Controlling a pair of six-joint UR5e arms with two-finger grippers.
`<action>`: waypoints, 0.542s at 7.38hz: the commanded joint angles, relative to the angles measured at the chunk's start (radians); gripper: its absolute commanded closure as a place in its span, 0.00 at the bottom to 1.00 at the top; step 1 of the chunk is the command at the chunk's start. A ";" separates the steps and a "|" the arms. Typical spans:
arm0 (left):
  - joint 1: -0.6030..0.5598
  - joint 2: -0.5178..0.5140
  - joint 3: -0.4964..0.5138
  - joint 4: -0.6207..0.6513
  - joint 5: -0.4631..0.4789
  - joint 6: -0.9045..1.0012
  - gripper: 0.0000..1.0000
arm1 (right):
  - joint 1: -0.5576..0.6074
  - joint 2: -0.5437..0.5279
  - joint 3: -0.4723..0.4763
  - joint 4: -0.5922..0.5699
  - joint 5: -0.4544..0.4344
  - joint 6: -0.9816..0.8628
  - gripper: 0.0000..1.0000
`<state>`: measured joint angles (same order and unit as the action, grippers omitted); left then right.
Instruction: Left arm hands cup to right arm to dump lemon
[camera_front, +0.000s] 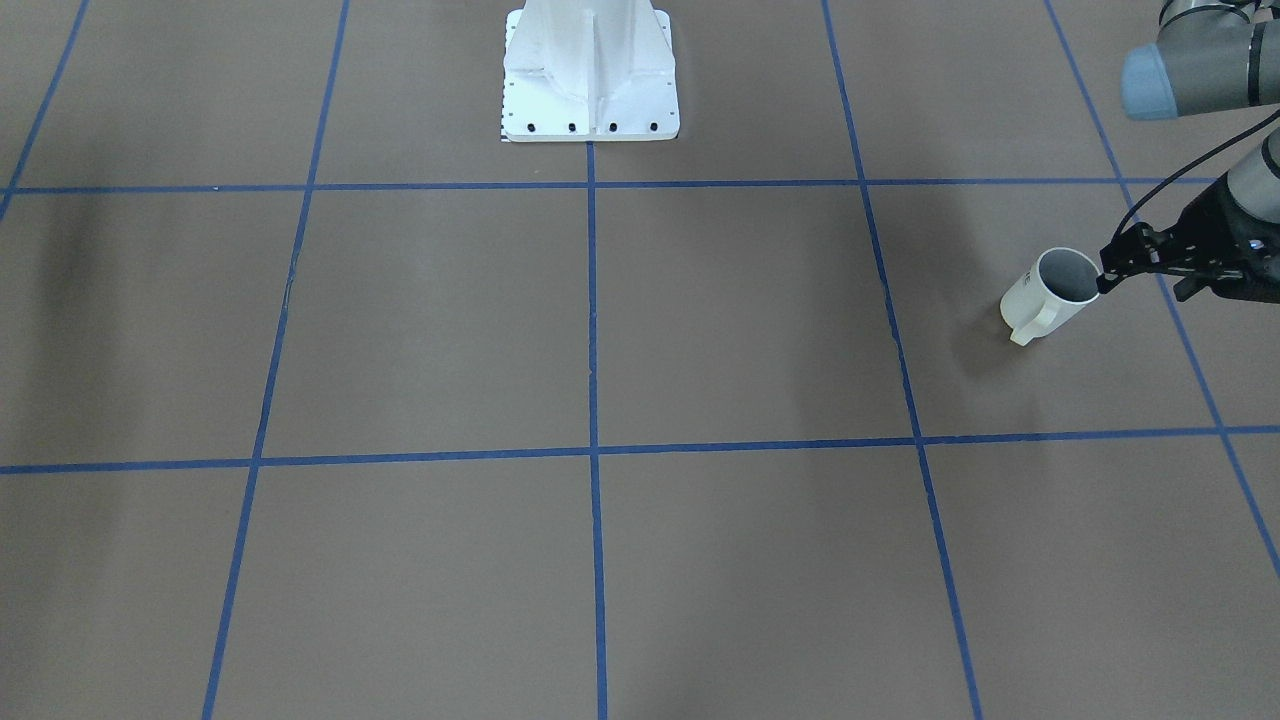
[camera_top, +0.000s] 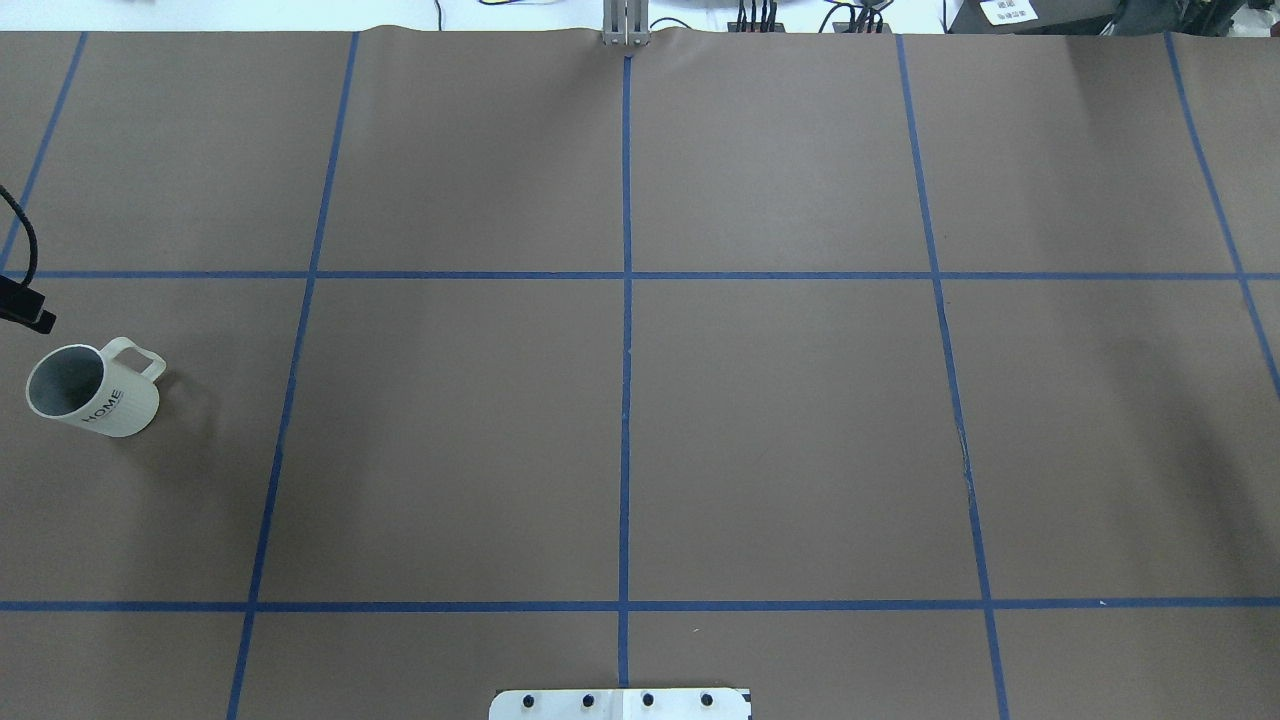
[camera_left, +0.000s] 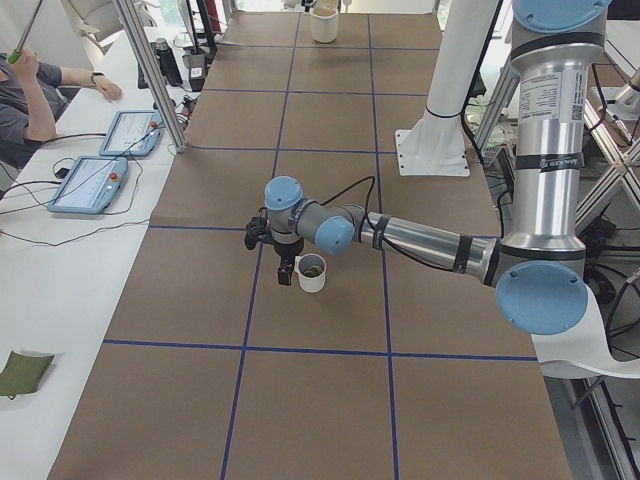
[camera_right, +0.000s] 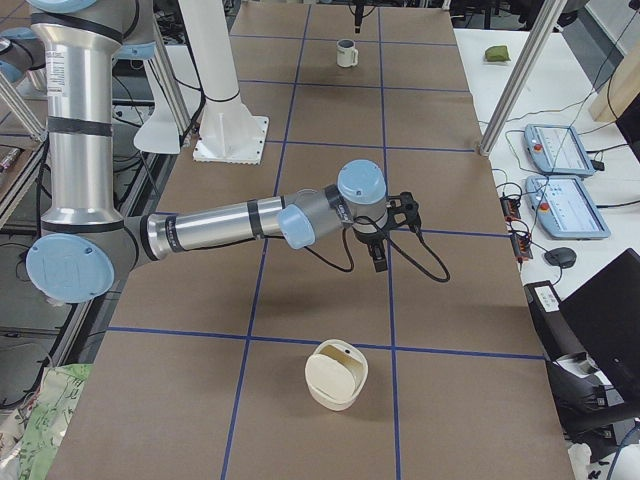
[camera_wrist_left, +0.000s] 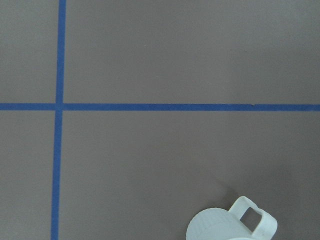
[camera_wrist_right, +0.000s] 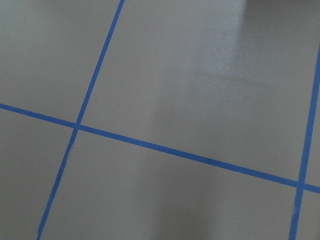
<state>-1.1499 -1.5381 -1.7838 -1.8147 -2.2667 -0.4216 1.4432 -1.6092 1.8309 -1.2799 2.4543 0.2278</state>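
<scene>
I see a matt brown, paper-like worktop (camera_top: 780, 430) crossed by smooth blue tape (camera_top: 627, 400). The cup (camera_top: 122, 402) looks off-white, matt and smooth; the left arm (camera_left: 422, 238) is satin grey metal.

a table covered in brown paper (camera_top: 780, 420) carries a grid of blue tape lines (camera_top: 626, 400). in the right-end view a cream ribbed container (camera_right: 336, 375) sits near the camera, just past a tape line. a white side bench (camera_left: 60, 280) runs along the operators' side of the table. it bears two blue-edged teach pendants (camera_left: 130, 132) side by side with trailing cables, a folded green cloth (camera_left: 22, 372) and a dark bottle (camera_left: 168, 62). a seated person (camera_left: 25, 100) rests a forearm on it. an aluminium frame post (camera_left: 150, 75) stands at its edge. a computer mouse (camera_right: 558, 257) and a black screen (camera_right: 600, 330) lie further along.
</scene>
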 joint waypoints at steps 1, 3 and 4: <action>0.045 0.004 0.007 0.000 0.004 0.026 0.03 | -0.007 0.008 0.001 0.001 0.002 0.001 0.00; 0.074 -0.003 0.027 -0.001 0.004 0.026 0.06 | -0.012 0.012 0.002 0.001 0.014 0.002 0.00; 0.078 -0.004 0.030 -0.001 0.006 0.026 0.10 | -0.014 0.012 0.002 0.001 0.018 0.002 0.00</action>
<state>-1.0823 -1.5401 -1.7606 -1.8157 -2.2623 -0.3962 1.4320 -1.5980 1.8325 -1.2793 2.4652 0.2299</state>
